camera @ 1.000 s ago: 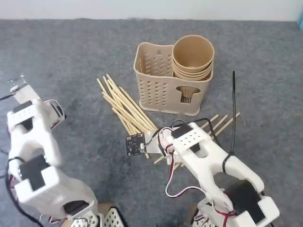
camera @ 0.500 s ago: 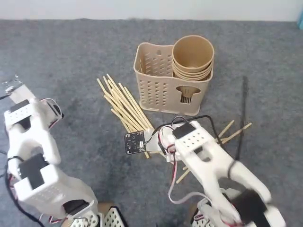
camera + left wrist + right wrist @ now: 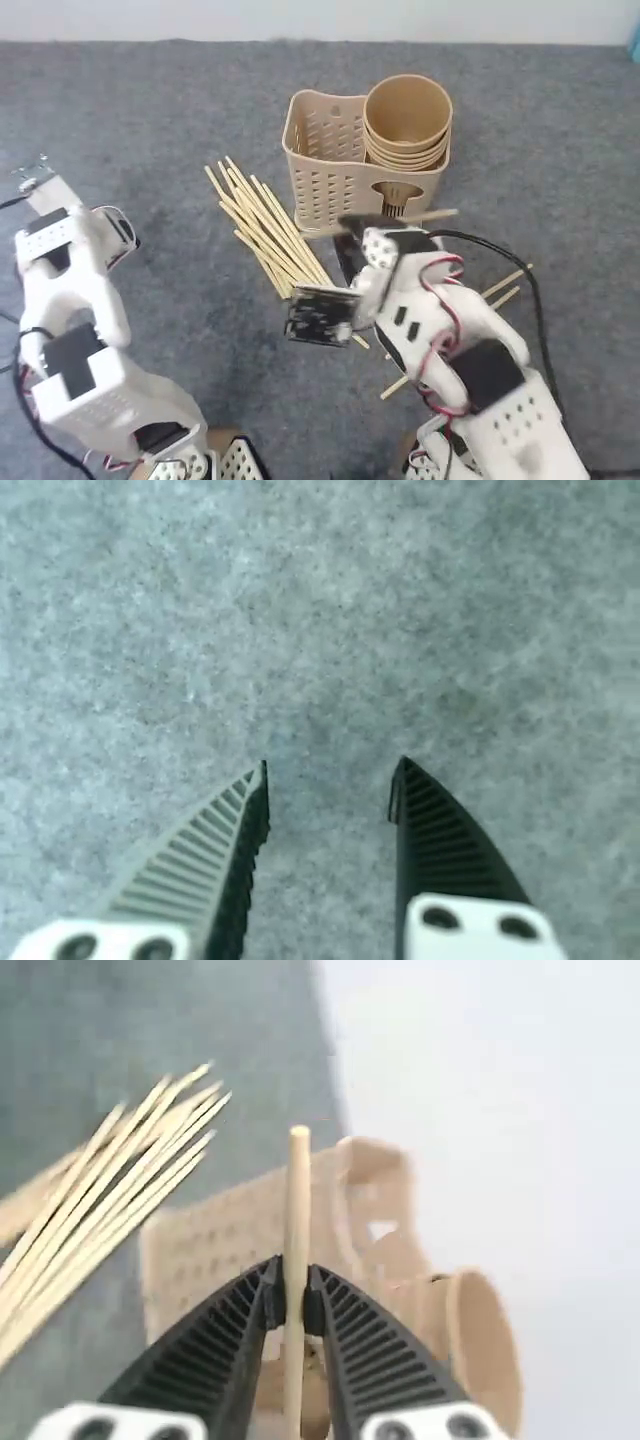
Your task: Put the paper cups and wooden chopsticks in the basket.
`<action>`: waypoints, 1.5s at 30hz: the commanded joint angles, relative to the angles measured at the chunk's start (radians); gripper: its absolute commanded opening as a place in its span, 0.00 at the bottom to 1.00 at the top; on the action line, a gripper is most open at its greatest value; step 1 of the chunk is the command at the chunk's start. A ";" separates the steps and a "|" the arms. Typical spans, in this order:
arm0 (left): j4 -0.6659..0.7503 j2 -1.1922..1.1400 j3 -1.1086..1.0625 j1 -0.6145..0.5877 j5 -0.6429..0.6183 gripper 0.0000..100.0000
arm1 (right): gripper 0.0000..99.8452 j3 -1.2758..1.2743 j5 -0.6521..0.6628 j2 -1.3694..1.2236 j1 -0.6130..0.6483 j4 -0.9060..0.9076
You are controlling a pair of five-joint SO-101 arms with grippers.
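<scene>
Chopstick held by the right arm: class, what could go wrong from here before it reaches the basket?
The chopstick is pinched only at the tips of the right jaws, so it may pivot or slip. In the high view it lies crosswise beside the basket; untilted, it could catch the rim. The paper cups fill one compartment, leaving one slot.

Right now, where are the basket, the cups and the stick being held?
basket (image 3: 335, 195), high view, perforated front wall.
paper cups (image 3: 407, 108), high view, inside of the top cup.
chopstick (image 3: 297, 1190), right wrist view, upper shaft.
</scene>
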State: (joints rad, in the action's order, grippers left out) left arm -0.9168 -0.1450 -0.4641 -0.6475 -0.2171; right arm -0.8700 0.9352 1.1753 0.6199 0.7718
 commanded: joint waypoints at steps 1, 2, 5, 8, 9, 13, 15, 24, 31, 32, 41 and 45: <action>0.002 0.054 -0.018 0.032 0.032 0.18 | 0.01 0.051 -0.230 0.059 -0.001 -0.120; 0.014 0.083 -0.048 0.044 0.057 0.18 | 0.01 0.051 -0.284 0.061 -0.001 -0.153; 0.092 0.210 -0.176 0.086 0.100 0.18 | 0.01 0.051 -0.437 0.059 -0.028 -0.254; 0.163 0.362 -0.317 0.135 0.106 0.18 | 0.01 0.051 -0.609 0.061 -0.074 -0.358; 0.178 0.405 -0.352 0.155 0.106 0.18 | 0.01 0.051 -0.663 0.064 -0.093 -0.389; 0.198 0.512 -0.414 0.215 0.095 0.18 | 0.01 0.112 -0.876 0.053 -0.151 -0.433; 0.178 0.500 -0.394 0.229 0.043 0.18 | 0.01 0.167 -0.970 0.031 -0.157 -0.426; 0.086 0.262 -0.206 0.227 -0.055 0.18 | 0.01 0.486 -1.079 -0.282 -0.159 -0.398; 0.069 0.221 -0.110 0.287 -0.104 0.18 | 0.01 0.663 -1.077 -0.568 -0.222 -0.398; 0.066 0.218 -0.091 0.304 -0.126 0.18 | 0.01 0.681 -1.071 -0.596 -0.229 -0.398; 0.072 0.210 -0.059 0.443 -0.265 0.18 | 0.04 0.717 -0.905 -0.776 -0.248 -0.398; 0.087 0.118 -0.016 0.462 -0.296 0.18 | 0.22 0.715 -0.907 -0.803 -0.252 -0.386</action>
State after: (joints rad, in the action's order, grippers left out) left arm -0.8447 0.0192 -0.5547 -0.2041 -0.4856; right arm -0.2148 0.0023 0.3652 0.3821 0.3790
